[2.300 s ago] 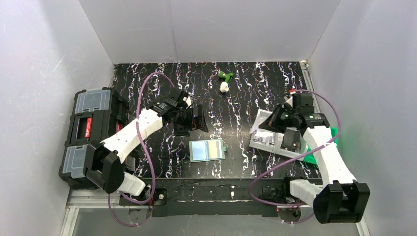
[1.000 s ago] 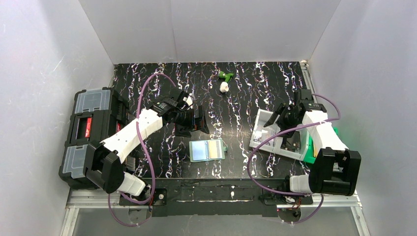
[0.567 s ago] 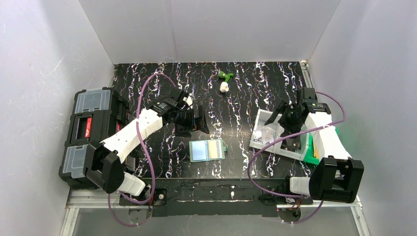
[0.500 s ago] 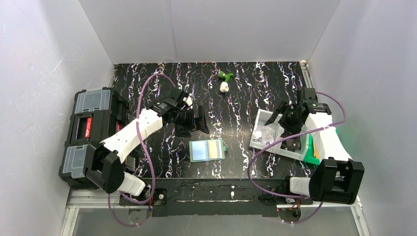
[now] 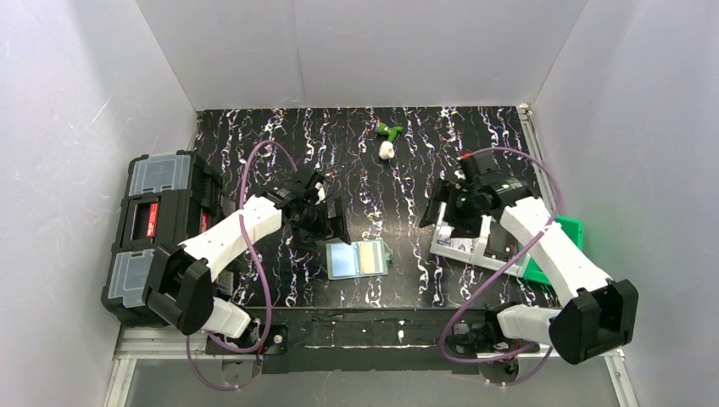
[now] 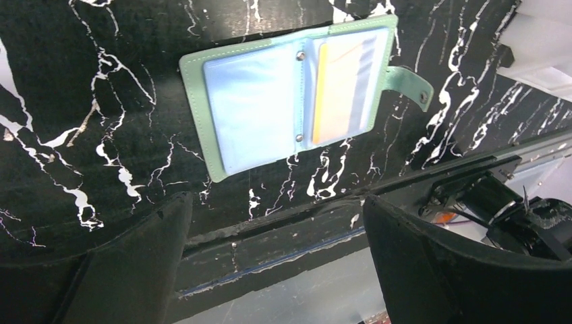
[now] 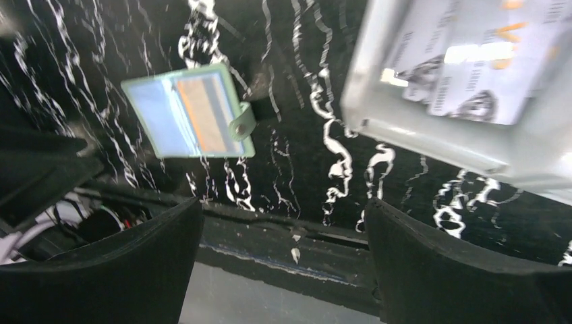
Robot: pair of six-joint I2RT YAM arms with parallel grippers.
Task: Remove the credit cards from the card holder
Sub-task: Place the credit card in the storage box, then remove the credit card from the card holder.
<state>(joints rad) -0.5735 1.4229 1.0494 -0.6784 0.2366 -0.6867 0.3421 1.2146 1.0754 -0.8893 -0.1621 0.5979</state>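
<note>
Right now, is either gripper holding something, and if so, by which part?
Nothing is held. The left gripper and the right gripper are both open and empty; the card holder lies open, untouched.

Open card holder on table

Matt, stitched leatherette card holder

Bare table lies open between my left gripper and my right gripper, so I can reach the flat card holder from above. The tray stands near its right side, a strip of table between. The toolbox at the left edge and the small toy at the back sit well apart.
</note>
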